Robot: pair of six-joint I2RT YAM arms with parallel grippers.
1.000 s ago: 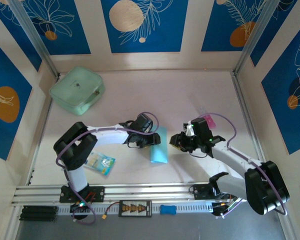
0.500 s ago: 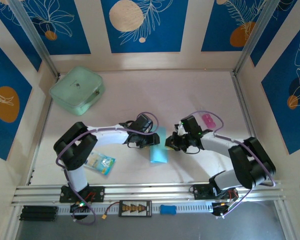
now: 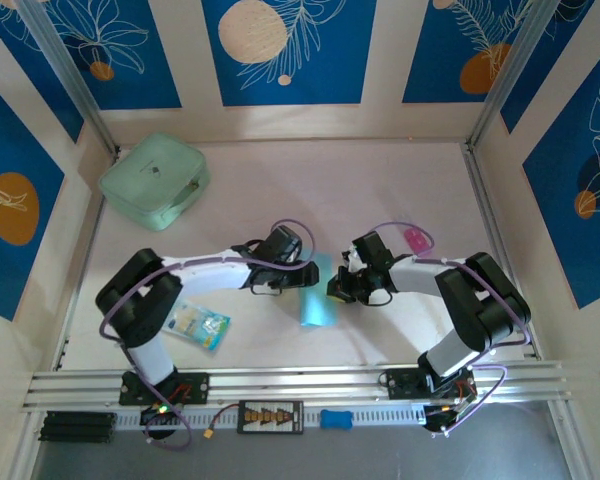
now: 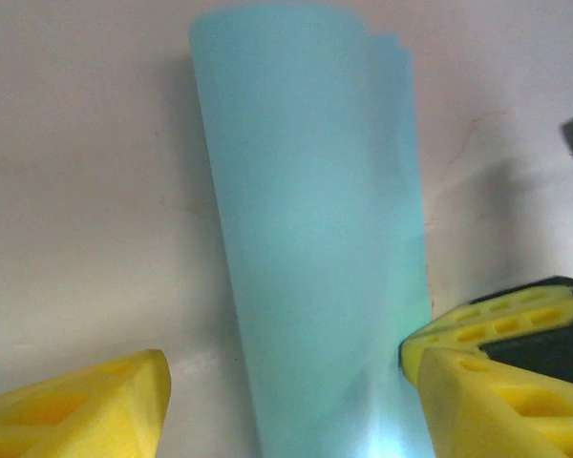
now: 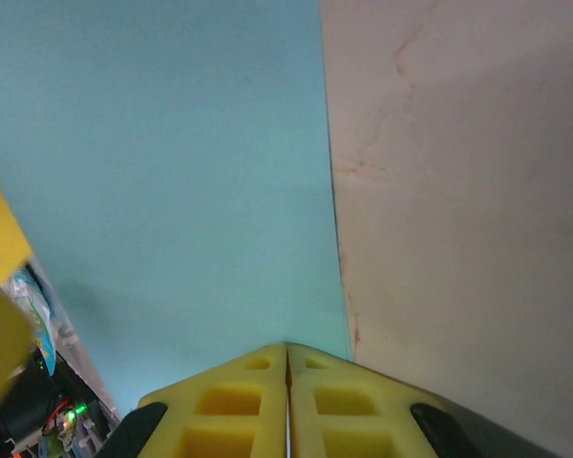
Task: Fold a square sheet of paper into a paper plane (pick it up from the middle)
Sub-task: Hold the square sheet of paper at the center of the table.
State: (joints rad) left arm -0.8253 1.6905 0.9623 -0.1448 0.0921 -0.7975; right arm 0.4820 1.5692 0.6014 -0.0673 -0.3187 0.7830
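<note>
The folded light-blue paper [image 3: 318, 305] lies flat on the bench [image 3: 280, 190], in the gap where the two claws meet. In the top view it is a narrow strip running away from the near edge, with the left claw [image 3: 310, 279] at its far left side and the right claw [image 3: 336, 290] against its right side.

From the left wrist, the paper [image 4: 306, 219] stretches straight ahead of the left claw [image 4: 285, 367], a long band whose far end shows a second layer peeking out at the corner. This claw stands wide, with one yellow finger [image 4: 86, 410] well off the paper's left edge and the other right at its right edge. The paper lies between them, not squeezed.

From the right wrist, the right claw [image 5: 286, 358] is pressed fully closed, its two yellow fingers [image 5: 239, 401] meeting in one seam. Its tip sits on the paper [image 5: 162, 172] just inside the right edge, with bare bench [image 5: 458, 191] to the right of it. Whether a layer of paper is nipped in the seam I cannot tell.

A mint-green pouch [image 3: 155, 180] sits in the far left corner, well away from both claws.
</note>
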